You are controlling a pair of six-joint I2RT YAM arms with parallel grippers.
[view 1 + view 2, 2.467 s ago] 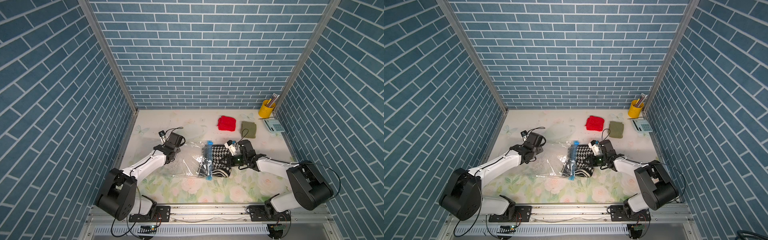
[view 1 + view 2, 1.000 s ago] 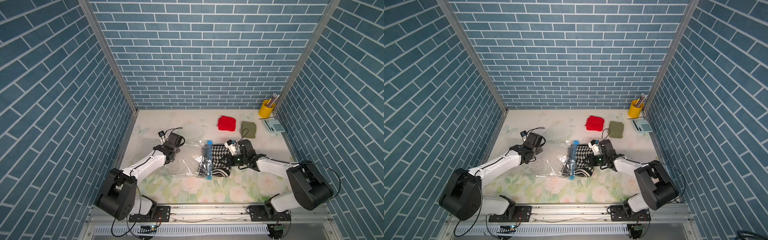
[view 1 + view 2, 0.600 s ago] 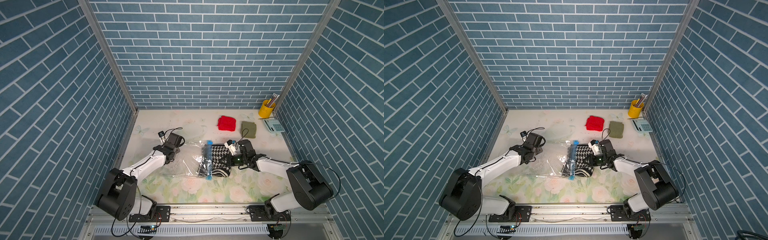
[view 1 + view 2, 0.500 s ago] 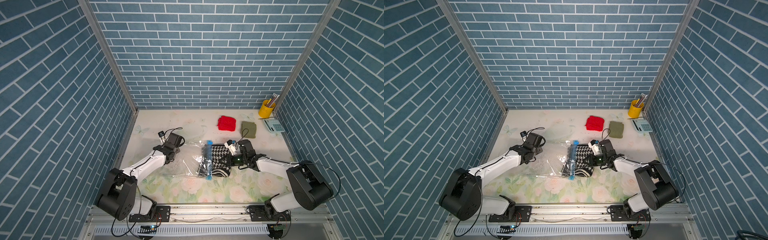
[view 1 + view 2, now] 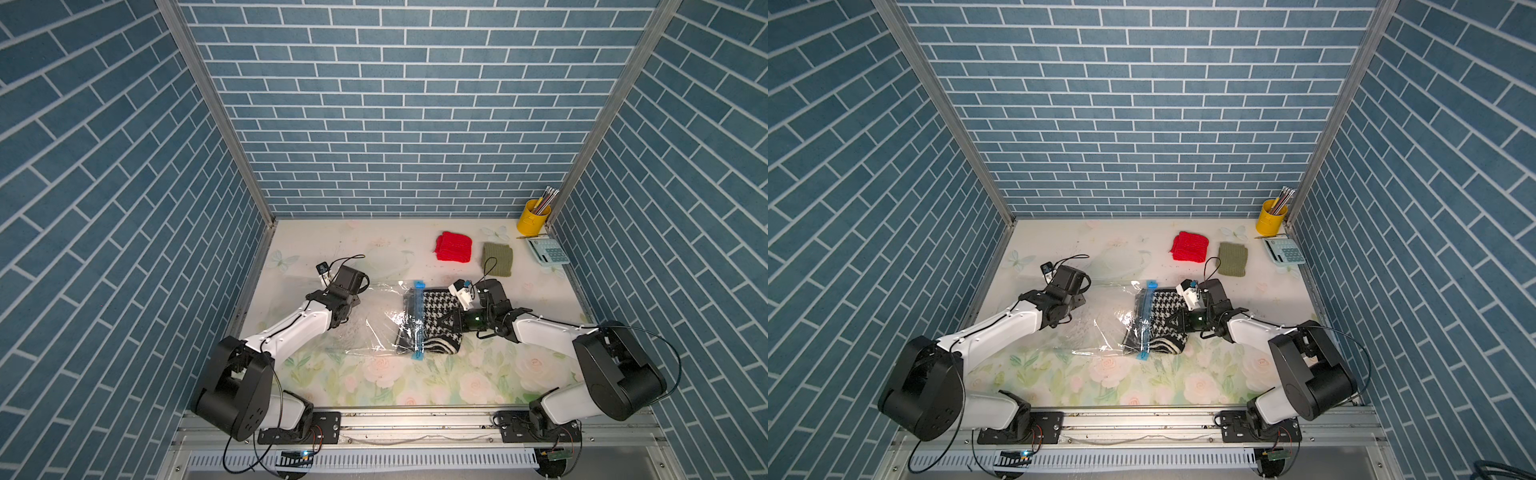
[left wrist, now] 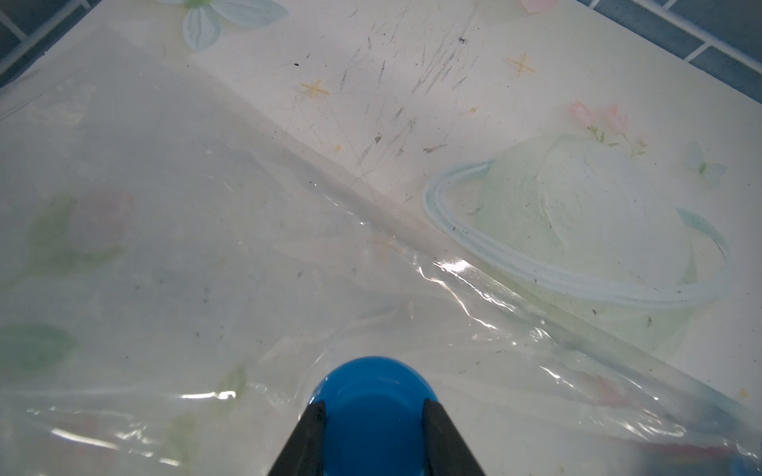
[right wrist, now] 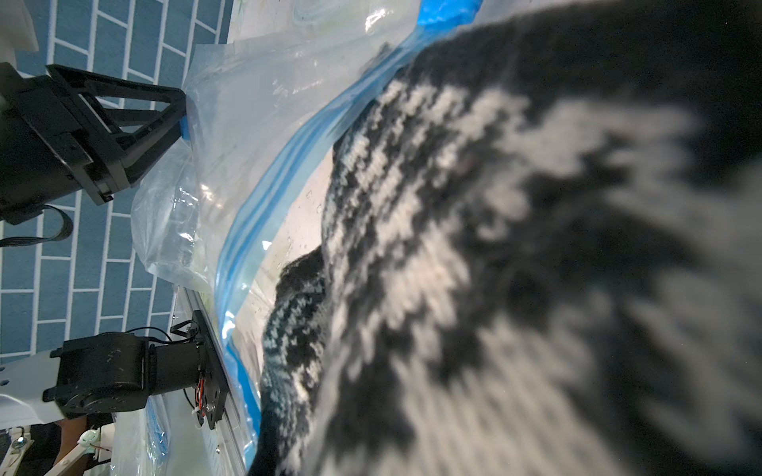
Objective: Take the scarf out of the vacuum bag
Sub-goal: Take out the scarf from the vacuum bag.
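The vacuum bag [image 5: 374, 328] [image 5: 1100, 324] lies crinkled and clear on the floral table in both top views, with its light-blue zip strip [image 5: 417, 320] toward the right. My left gripper [image 5: 353, 305] [image 6: 374, 406] is shut on the bag's round blue valve cap [image 6: 373, 383]. The black-and-white houndstooth scarf [image 5: 436, 316] [image 5: 1163, 320] lies across the bag's mouth, mostly to the right of the strip. My right gripper [image 5: 453, 322] [image 5: 1177, 322] is shut on the scarf's right side. In the right wrist view the scarf [image 7: 515, 268] fills the right half of the frame and hides the jaws.
A red knit cloth [image 5: 454, 247] and an olive cloth [image 5: 497, 259] lie behind the right arm. A yellow pencil cup [image 5: 533, 218] and a calculator [image 5: 548, 250] sit in the back right corner. Blue brick walls close in three sides.
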